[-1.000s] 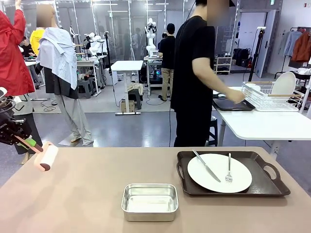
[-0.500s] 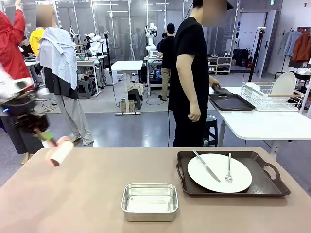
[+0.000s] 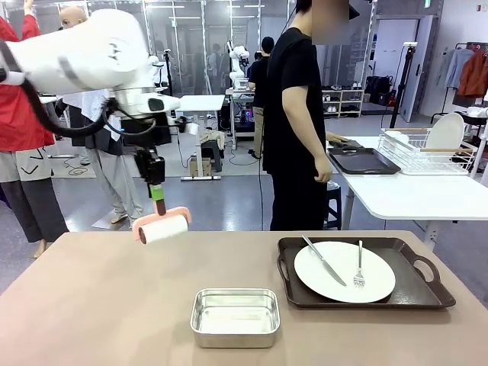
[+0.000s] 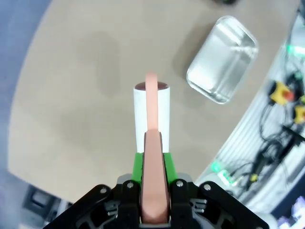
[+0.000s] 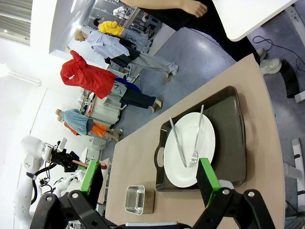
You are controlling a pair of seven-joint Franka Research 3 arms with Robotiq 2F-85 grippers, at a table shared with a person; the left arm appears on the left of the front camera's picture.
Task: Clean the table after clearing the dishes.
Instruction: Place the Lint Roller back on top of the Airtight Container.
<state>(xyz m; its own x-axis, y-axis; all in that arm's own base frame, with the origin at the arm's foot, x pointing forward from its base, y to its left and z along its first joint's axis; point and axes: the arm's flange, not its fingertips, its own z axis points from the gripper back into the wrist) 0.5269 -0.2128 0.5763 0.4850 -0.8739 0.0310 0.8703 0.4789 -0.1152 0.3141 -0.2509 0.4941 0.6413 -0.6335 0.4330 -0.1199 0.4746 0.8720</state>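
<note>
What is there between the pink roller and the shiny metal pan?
Nothing: just bare tan table lies between the lint roller and the square steel pan. The front view and the left wrist view both show it.
</note>
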